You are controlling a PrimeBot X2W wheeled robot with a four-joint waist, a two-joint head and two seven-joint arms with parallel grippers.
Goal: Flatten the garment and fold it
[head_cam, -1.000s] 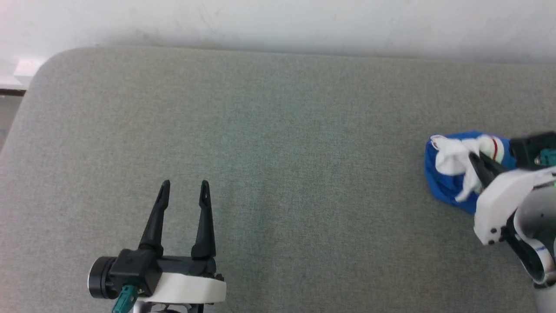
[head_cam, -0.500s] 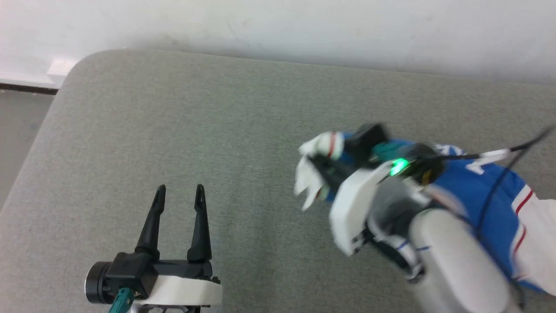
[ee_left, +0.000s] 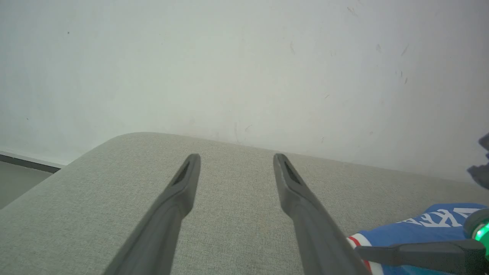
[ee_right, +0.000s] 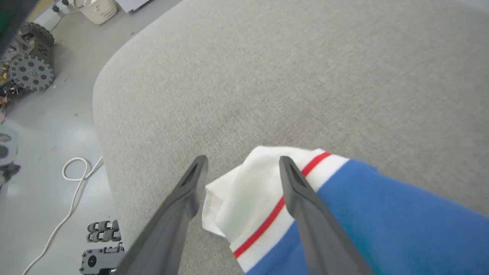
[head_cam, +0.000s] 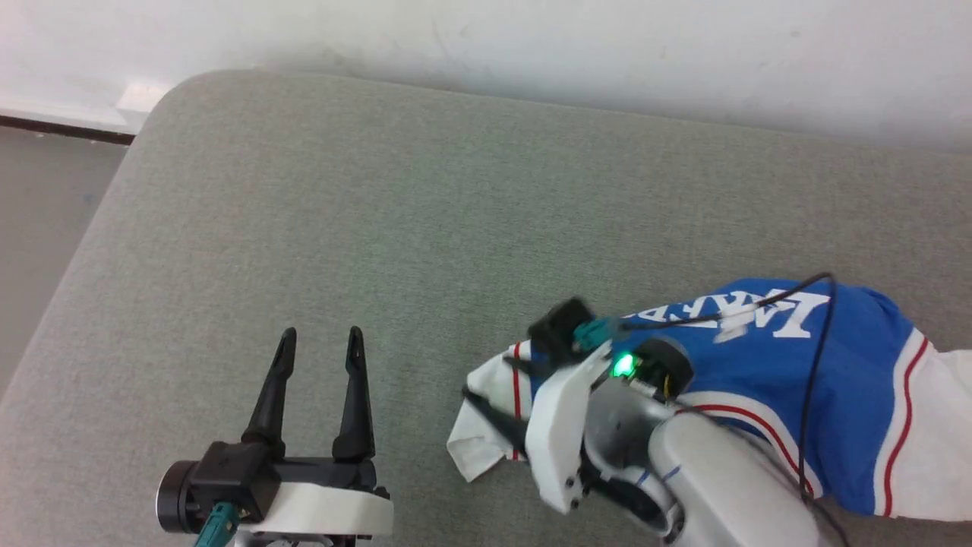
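The garment is a royal-blue shirt with white lettering, white sleeves and red-and-white trim. It lies stretched across the right of the grey cushion. My right gripper is at its left end, over a white sleeve. In the right wrist view the right gripper stands open, with the white sleeve loose between its fingers and the garment's blue body to the right. My left gripper is open and holds nothing, low on the left, apart from the cloth. Its wrist view shows the same open left gripper and the garment at the lower right.
A white wall runs along the cushion's far edge. The cushion's rounded corner drops to bare floor on the left. In the right wrist view the floor holds a white cable, a toothed wheel and a white basket.
The head camera has turned. My right gripper dragged the sleeve leftward and nearer, pulling the bunched garment out long, and its jaws have opened. The left gripper has not changed.
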